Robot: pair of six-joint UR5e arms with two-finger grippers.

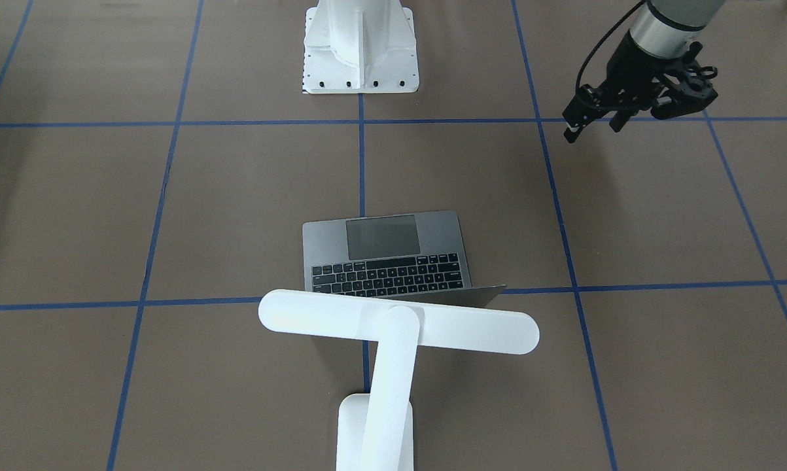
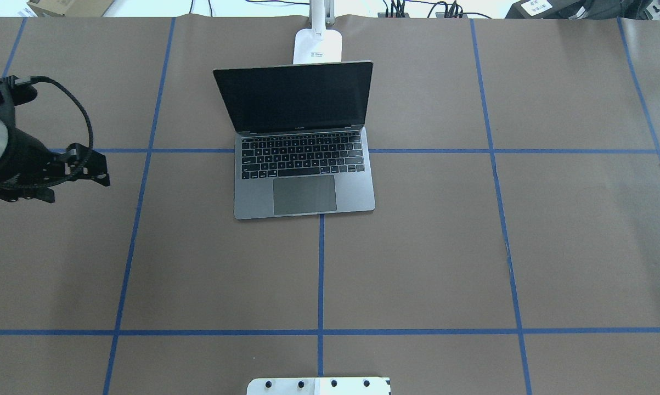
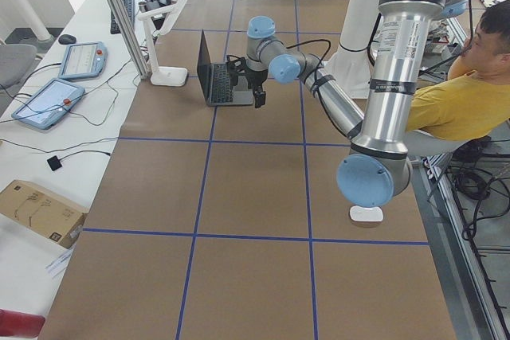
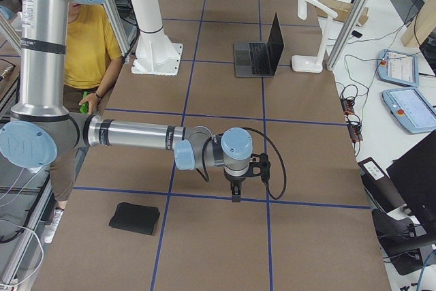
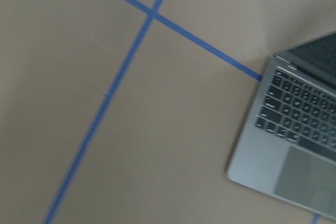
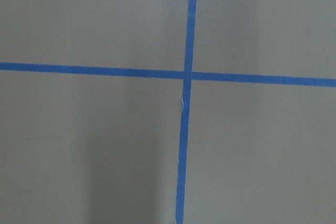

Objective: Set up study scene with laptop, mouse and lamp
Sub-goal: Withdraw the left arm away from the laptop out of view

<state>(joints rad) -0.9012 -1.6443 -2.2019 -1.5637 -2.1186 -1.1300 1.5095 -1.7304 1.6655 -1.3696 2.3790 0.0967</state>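
Overhead exterior view: the laptop [image 2: 304, 175] sits open at the middle of the bench [image 2: 472, 247], its screen dark and its keyboard facing the robot's side. The lamp [image 1: 400, 324] stands just behind the lid at the far edge, and its long bar head stays behind the screen.

The left claw [image 1: 593, 127] hovers above the bench to the left of the laptop, well apart from it. Its fingers are spread and there is nothing between them. Its wrist view shows only a corner of the laptop and blue tape lines.

The mouse [image 3: 366, 214] lies at the left end of the bench near the robot's edge, well apart from the laptop. A black mouse pad [image 4: 135, 217] lies at the right end.

The right claw [image 4: 235, 194] points down over a tape crossing at that right end, near the pad. It is wide open. A person [image 3: 462, 101] in a yellow shirt stands beside the bench on the robot's side.
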